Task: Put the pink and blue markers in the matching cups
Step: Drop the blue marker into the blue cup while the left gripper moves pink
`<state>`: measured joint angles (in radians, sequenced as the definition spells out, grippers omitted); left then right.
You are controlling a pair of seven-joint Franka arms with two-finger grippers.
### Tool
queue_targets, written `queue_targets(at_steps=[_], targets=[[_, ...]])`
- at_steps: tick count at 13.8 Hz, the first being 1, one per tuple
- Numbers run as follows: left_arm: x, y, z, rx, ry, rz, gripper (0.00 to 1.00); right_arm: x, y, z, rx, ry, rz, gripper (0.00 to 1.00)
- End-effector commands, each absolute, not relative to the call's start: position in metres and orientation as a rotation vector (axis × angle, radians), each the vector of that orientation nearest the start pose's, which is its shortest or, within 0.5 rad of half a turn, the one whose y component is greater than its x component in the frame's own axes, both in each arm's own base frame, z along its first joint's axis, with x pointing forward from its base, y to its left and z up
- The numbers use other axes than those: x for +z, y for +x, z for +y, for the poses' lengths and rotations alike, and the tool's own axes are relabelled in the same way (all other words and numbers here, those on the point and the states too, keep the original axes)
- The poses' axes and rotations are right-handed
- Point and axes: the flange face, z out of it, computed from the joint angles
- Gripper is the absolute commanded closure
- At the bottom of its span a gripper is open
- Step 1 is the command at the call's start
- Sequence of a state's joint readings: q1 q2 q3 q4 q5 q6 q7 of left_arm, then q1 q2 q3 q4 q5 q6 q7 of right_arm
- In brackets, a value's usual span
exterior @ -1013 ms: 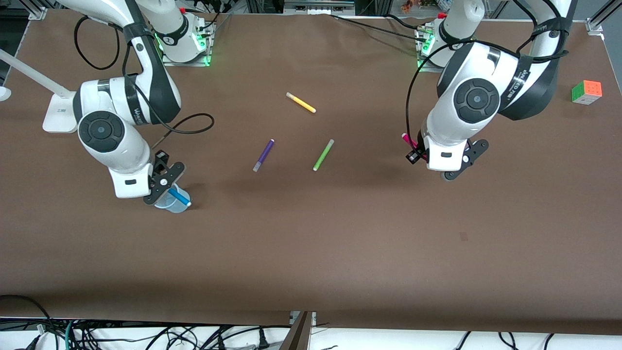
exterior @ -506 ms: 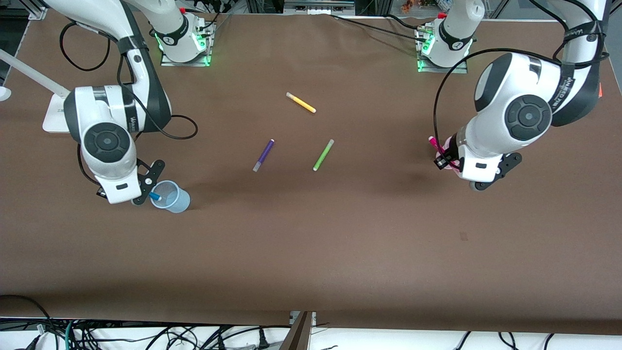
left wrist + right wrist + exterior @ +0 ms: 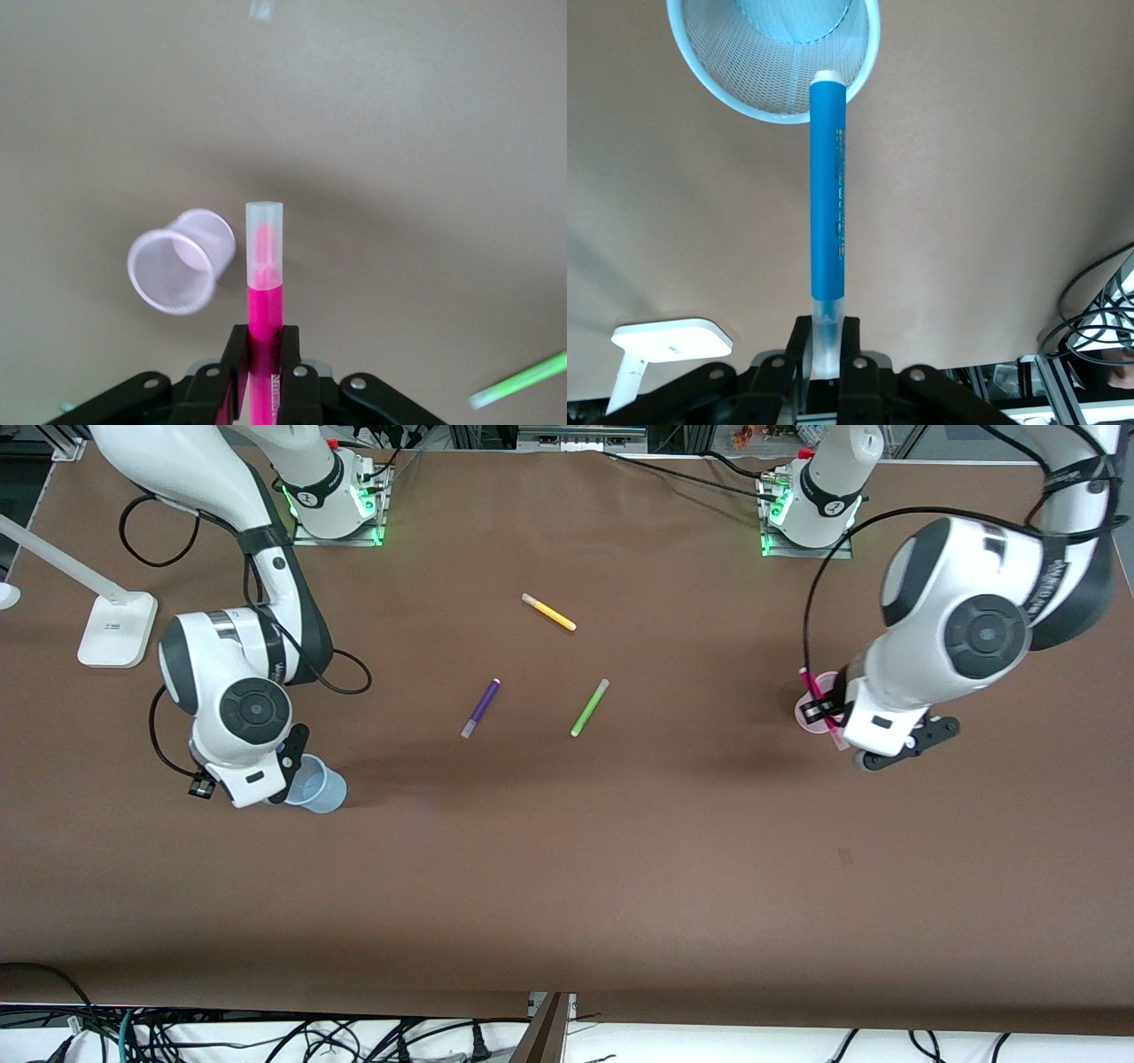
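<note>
**Both pens now at their cups**

The pink pen point(image 3: 264, 283) is pinched in the left gripper point(image 3: 828, 713), its cap beside the pink cup point(image 3: 813, 710) rim. The blue pen point(image 3: 828, 190), pinched in the right gripper point(image 3: 282, 766), tips into the blue cup point(image 3: 317, 786). Both arms just swung closer. Dropping looks next. The purple pen point(image 3: 480, 708) lies at the pink cup's 9 o'clock.

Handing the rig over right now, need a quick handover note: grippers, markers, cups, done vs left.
Left gripper: shut on the pink marker, cap end beside the pink cup, not inside.
Right gripper: shut on the blue marker, its tip at the blue cup rim.
Both cups stand upright, one at each arm's end of the table.
Done: both markers picked up and brought to the matching cups.
Left: line each up over its cup's mouth, lower, release.
</note>
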<state>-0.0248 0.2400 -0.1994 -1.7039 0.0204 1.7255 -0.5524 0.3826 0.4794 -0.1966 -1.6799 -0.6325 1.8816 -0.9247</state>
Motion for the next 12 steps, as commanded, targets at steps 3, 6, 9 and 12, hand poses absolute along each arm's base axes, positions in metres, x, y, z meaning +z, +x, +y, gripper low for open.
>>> queue_targets(at_steps=[3, 6, 9, 12], targets=[[0.431, 0.576, -0.069, 0.235, -3.13, 0.109, 1.0, 0.315, 0.642, 0.13, -0.681, 1.786, 1.702, 1.0], [0.408, 0.564, -0.057, 0.161, -3.124, 0.357, 1.0, 0.312, 0.64, 0.137, -0.688, 1.761, 1.711, 1.0], [0.393, 0.546, -0.057, 0.071, -3.097, 0.522, 1.0, 0.306, 0.641, 0.136, -0.694, 1.765, 1.704, 0.01], [0.382, 0.522, -0.057, -0.098, -3.047, 0.652, 1.0, 0.308, 0.641, 0.137, -0.683, 1.772, 1.707, 0.0]])
